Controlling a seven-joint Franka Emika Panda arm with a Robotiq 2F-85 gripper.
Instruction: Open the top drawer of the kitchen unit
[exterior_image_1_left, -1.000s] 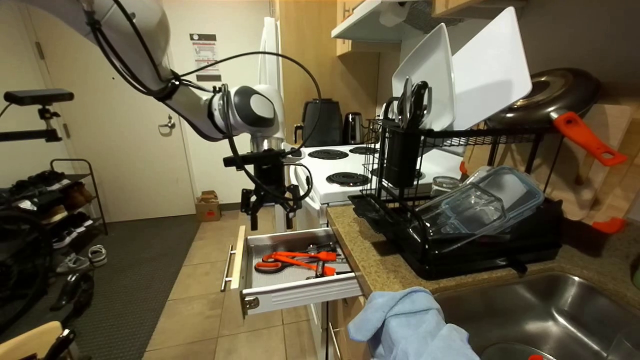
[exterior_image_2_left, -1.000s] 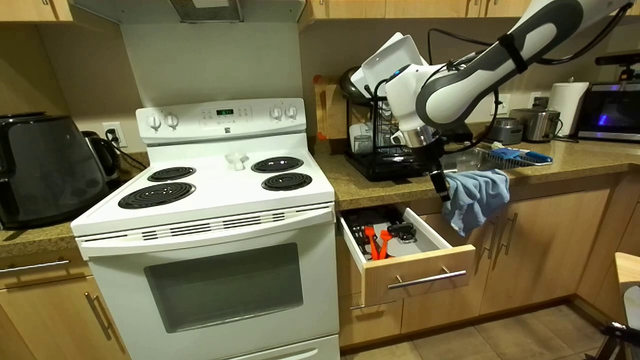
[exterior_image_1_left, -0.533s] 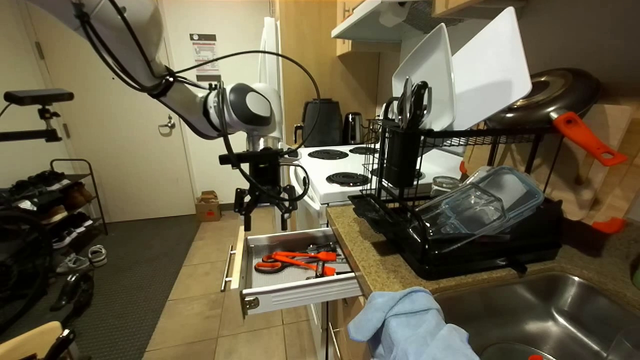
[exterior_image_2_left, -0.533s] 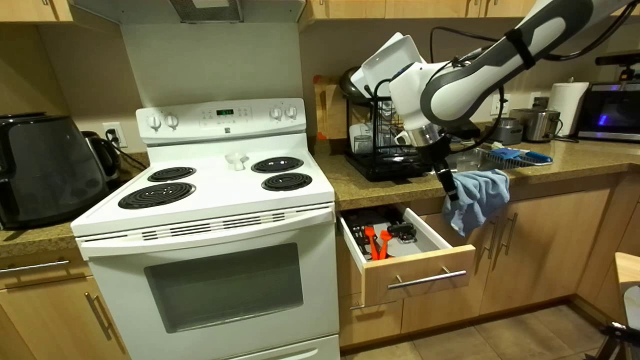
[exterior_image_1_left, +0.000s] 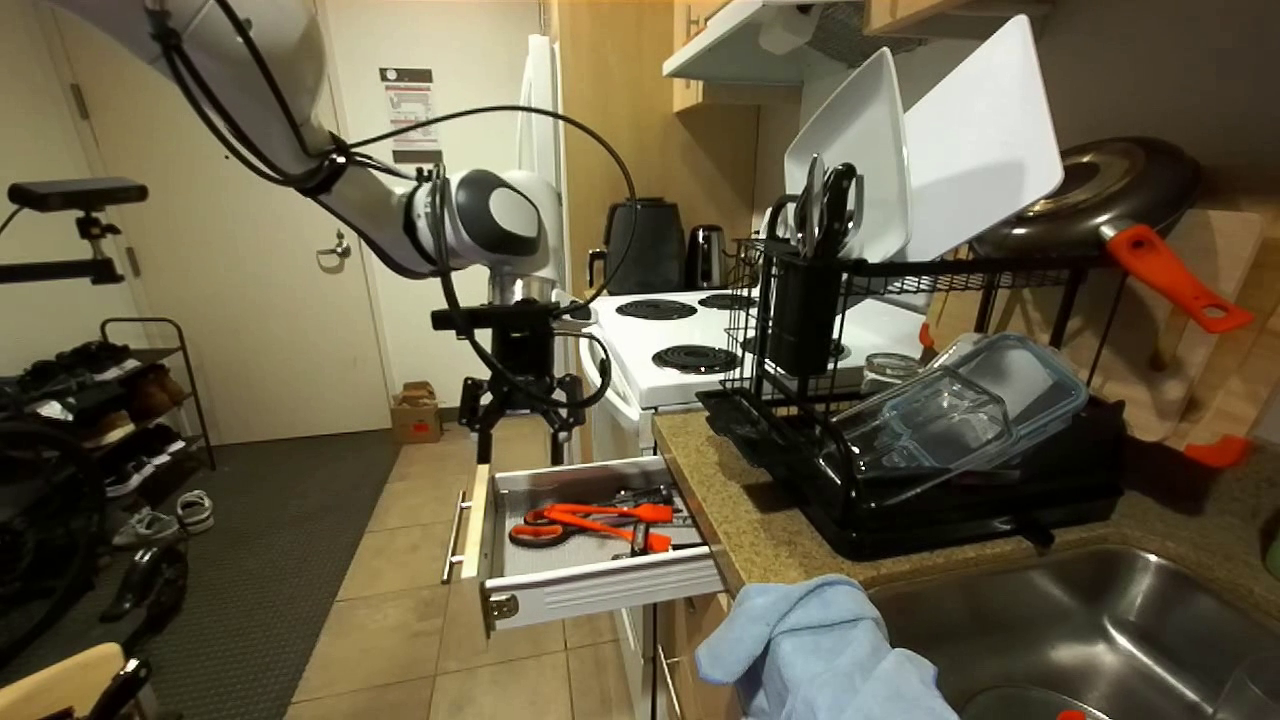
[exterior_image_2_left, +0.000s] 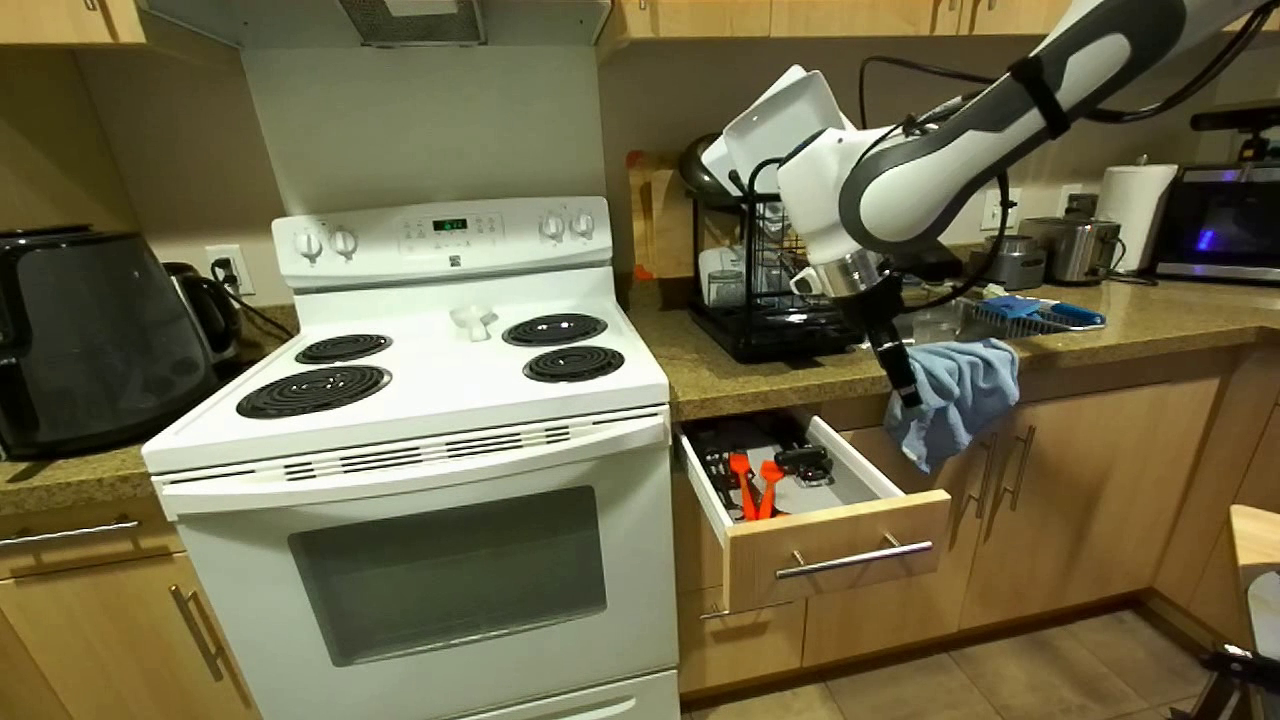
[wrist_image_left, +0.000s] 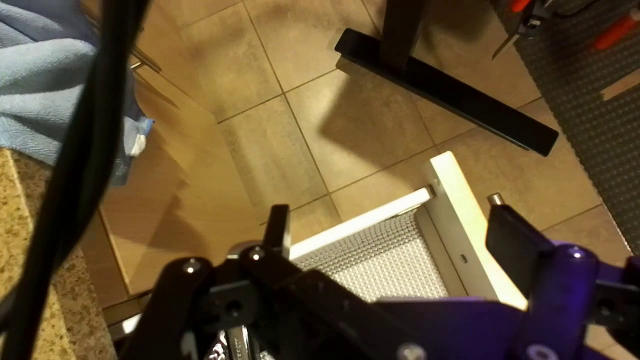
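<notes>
In an exterior view, the jaws hang spread apart above the extended top drawer of the kitchen unit. In an exterior view, the drawer handle runs below the jaws, a blue cloth right of them. In the wrist view, the drawer front shows between them.
</notes>
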